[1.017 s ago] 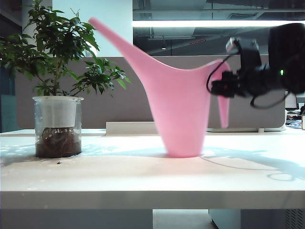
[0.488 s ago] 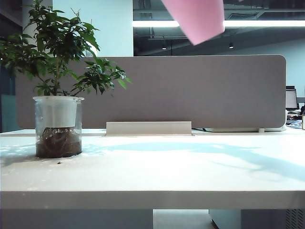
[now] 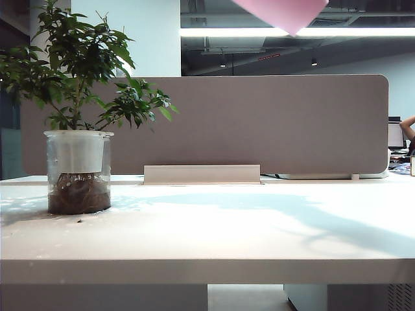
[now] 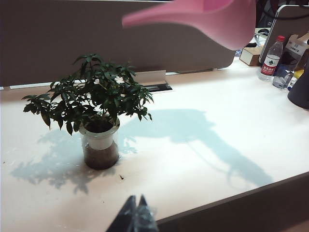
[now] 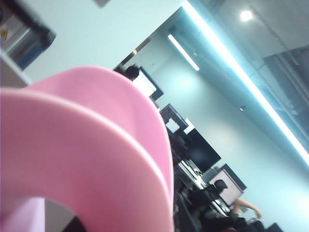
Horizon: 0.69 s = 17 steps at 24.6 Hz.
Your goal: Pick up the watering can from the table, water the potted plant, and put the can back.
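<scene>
watering can (image 4: 212,17) way up in the air, spout toward potted plant (image 4: 94,113) | right gripper not visible, presumably pinching its handle | left gripper (image 4: 136,212) pressed together, high above the table (image 4: 203,145) | risk: can tilted this high, water could overshoot the pot

The counter (image 3: 214,240) is a wide white top with a thick pale front edge. On its left part stands the potted plant (image 3: 78,162), upright in a clear pot with dark soil showing. A small dark speck (image 4: 121,177) lies just beside the pot. At the far right corner stand a water bottle (image 4: 271,59) and a small box (image 4: 251,55)
</scene>
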Motion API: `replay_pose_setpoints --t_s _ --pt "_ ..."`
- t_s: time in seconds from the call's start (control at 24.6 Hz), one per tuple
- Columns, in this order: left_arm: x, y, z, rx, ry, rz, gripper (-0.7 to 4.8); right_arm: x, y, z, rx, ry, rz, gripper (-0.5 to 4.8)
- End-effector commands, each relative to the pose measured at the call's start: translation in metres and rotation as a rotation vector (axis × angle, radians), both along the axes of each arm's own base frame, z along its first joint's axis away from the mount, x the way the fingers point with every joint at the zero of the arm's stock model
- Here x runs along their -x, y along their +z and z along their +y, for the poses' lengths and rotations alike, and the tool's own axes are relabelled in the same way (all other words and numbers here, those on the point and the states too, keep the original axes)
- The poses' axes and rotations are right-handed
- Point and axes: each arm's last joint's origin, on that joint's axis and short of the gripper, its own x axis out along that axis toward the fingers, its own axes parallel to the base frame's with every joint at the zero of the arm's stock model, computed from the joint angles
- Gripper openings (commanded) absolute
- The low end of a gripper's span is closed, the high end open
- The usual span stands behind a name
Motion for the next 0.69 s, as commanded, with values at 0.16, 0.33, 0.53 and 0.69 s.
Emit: replay_pose_setpoints --t_s 0.16,0.33,0.53,0.69 --pt "0.000 0.000 0.000 -0.004 -0.002 0.001 -0.05 0.003 0.010 0.015 0.101 -0.029 -0.114 -0.02" --pt "0.000 0.000 0.000 -0.004 -0.002 0.002 -0.05 -0.001 0.016 0.025 0.129 -0.049 -0.135 -0.02" --pt "0.000 0.000 0.000 -0.004 -0.003 0.002 -0.05 0.000 0.027 0.042 0.161 -0.042 -0.180 -0.02" --pt "0.000 0.000 0.000 -0.004 -0.002 0.001 -0.05 -0.001 0.026 0.048 0.181 -0.036 -0.183 -0.02"
